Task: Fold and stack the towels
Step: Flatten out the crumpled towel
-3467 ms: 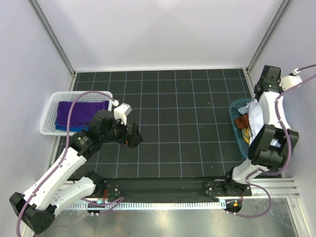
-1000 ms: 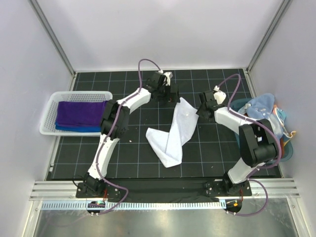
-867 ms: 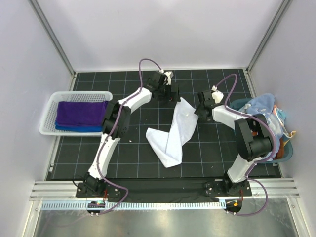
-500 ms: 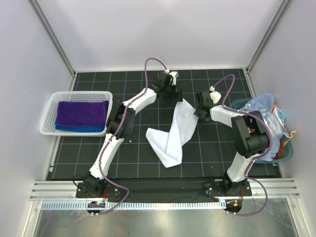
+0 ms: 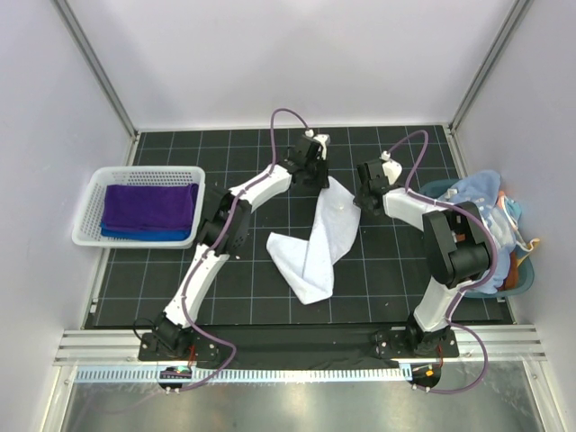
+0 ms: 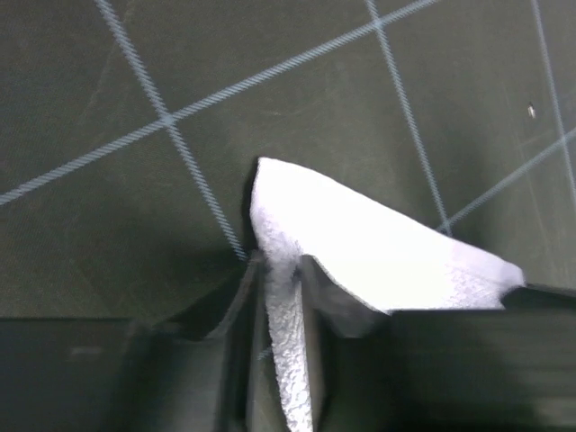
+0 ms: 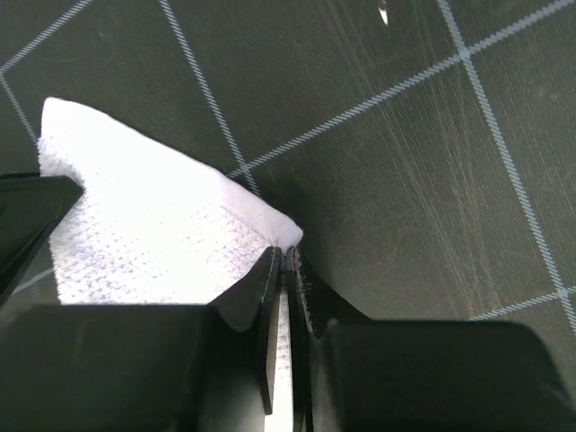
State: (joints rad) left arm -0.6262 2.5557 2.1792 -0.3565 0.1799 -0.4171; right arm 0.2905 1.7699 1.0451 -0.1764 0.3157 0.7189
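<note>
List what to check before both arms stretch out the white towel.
1. The left gripper is still closing on a corner of the white towel: not yet ok.
2. The right gripper is shut on the other far corner: ok.
3. The towel lies flat on the mat: not ok, it is twisted and bunched toward its near end.
4. Each grip holds a single layer: cannot tell.
5. The purple towel sits folded in the basket on the blue towel: ok.

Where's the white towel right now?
Top view: the white towel lies crumpled centre-frame, right of the basket, one far corner pinched in the right gripper, the left gripper still closing on the other.
</note>
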